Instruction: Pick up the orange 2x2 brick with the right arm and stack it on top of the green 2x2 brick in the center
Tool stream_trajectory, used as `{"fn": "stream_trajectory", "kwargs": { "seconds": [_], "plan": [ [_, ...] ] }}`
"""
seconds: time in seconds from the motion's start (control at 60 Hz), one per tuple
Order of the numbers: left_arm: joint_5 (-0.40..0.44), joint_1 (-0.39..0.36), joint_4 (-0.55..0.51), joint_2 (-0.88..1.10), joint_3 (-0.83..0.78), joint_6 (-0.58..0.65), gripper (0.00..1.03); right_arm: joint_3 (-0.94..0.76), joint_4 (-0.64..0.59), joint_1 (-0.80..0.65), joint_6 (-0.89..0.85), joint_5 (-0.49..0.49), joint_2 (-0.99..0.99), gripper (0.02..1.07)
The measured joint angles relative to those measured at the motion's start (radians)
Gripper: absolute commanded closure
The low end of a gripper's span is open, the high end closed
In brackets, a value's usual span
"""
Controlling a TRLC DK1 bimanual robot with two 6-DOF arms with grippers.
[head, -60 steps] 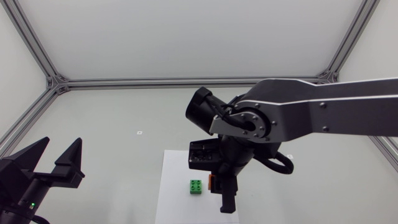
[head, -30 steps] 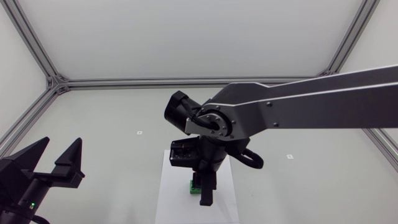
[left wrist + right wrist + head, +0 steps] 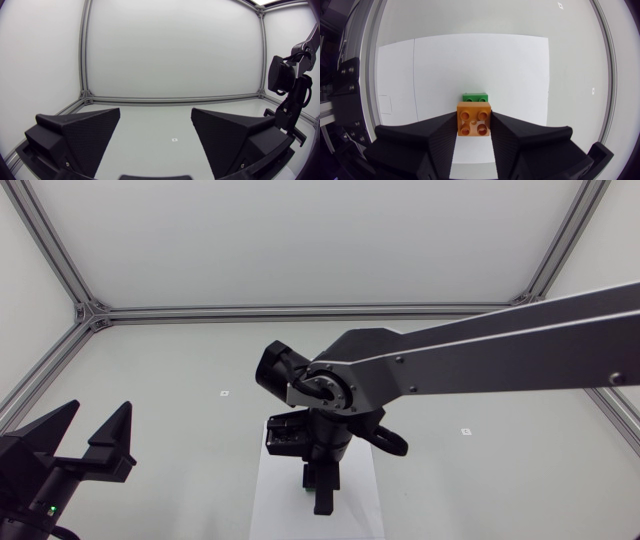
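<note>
Right wrist view: right claw [image 3: 474, 131] grips the orange 2x2 brick [image 3: 474, 119] by opposite side walls; the green 2x2 brick [image 3: 474, 97] shows just beyond, on the white sheet [image 3: 445, 65].
Handling: probably light, rigid, slick plastic; keep the side-wall hold.
Shapes: boxy, four round studs.
Left claw [image 3: 156, 114]: wide, empty.
</note>
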Motion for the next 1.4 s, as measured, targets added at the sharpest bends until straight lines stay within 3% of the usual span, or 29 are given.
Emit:
{"fn": "stream_trajectory", "kwargs": {
  "seconds": [1.4],
  "plan": [
    [0.0, 0.0, 0.0, 0.0, 0.0, 0.0, 0.04, 0.019, 0.027, 0.001, -0.001, 0.007, 0.056, 0.98]
  ]
}}
